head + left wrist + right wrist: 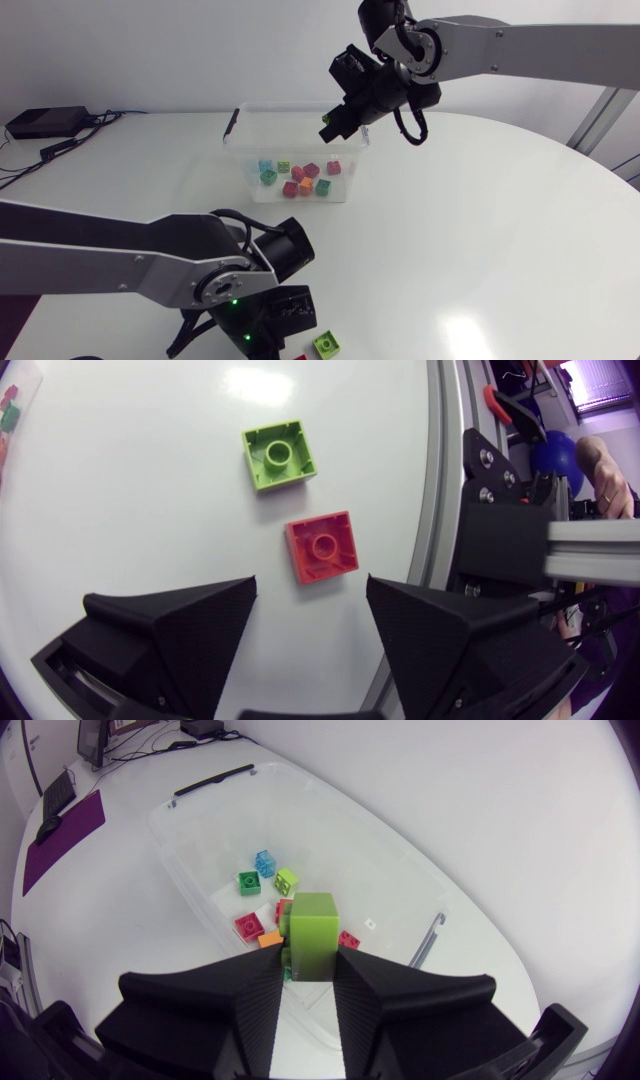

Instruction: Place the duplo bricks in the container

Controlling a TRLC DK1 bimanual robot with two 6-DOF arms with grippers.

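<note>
A: Lime-green plastic duplo block (313,935) clamped from both sides in right end effector (310,970), above clear plastic container (340,850) holding coloured bricks (248,882).
B: Left end effector (310,595) spread wide, empty; red square plastic brick (322,547) just ahead, light-green square brick (280,455) beyond, on white tabletop (130,490).

This looks like a robotics lab. A white round table (480,230) carries two arms, the left arm (120,265) at lower left of the head view and the right arm (520,45) at upper right. A black box (45,122) with cables sits at upper left, and a clear container (290,106) of bricks (300,178) stands at centre.
</note>
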